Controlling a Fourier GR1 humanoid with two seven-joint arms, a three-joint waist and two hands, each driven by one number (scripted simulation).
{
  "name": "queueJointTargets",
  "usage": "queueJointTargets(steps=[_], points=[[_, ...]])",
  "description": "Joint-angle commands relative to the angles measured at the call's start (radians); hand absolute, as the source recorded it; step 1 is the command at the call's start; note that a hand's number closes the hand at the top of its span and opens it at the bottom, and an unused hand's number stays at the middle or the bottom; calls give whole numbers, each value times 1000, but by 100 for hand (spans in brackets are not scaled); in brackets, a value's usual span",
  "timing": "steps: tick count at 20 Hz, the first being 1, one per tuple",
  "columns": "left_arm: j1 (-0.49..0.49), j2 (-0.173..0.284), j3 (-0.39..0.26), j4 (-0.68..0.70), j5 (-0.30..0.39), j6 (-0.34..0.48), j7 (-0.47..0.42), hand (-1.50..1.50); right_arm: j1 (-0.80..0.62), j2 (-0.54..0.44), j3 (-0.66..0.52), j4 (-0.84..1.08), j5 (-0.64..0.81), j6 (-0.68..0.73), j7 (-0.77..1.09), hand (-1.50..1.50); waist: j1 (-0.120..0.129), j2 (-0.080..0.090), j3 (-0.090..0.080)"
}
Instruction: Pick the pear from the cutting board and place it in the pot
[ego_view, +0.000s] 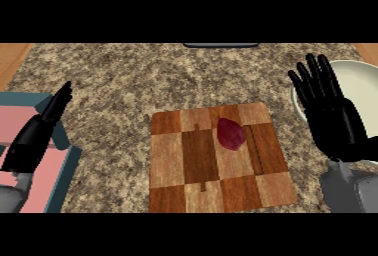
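At the worktop's left edge sits a teal-rimmed tray (65, 134) with a pink inside, and the left hand (37, 135) hangs over it, seen edge-on, its fingers straight and together, pointing toward the far edge and holding nothing. The grey forearm behind it comes in at the near left corner.

The speckled stone worktop (125, 85) lies bare between that tray and the middle, where a wooden cutting board (192, 165) of light and dark squares rests close to the near edge. The pear (231, 134), a dark red pointed shape, lies on the board's far right part, just beside a narrow dark groove that runs along the board's right side. Neither hand touches it.

At the far edge, near the middle, a dark flat object (220, 45) just shows.

Toward the right edge the right hand (334, 120) stands with fingers straight and spread apart, empty, well clear of the pear. It partly covers the pot (362, 82), a pale round vessel at the worktop's right edge.
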Motion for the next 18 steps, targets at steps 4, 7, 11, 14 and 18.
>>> queueJointTargets(steps=[4,7,11,14,18], points=[[18,-220,3,-37,29,148,-23,0,-24,-119,-192,79,-22,190,-290,150,2,11,-1],[28,-244,39,-55,101,130,-39,0,34,-330,-218,142,282,58,-201,150,-21,34,-23],[73,-342,10,-23,123,129,-106,0,19,-98,-191,307,331,-98,-426,-150,28,19,-4],[87,-396,-26,-7,67,181,-129,0,135,-26,-146,191,314,-47,-575,-150,-3,7,-4],[89,-398,-8,-60,63,165,-66,0,155,-32,-123,99,335,-31,-559,-150,0,4,-4]])
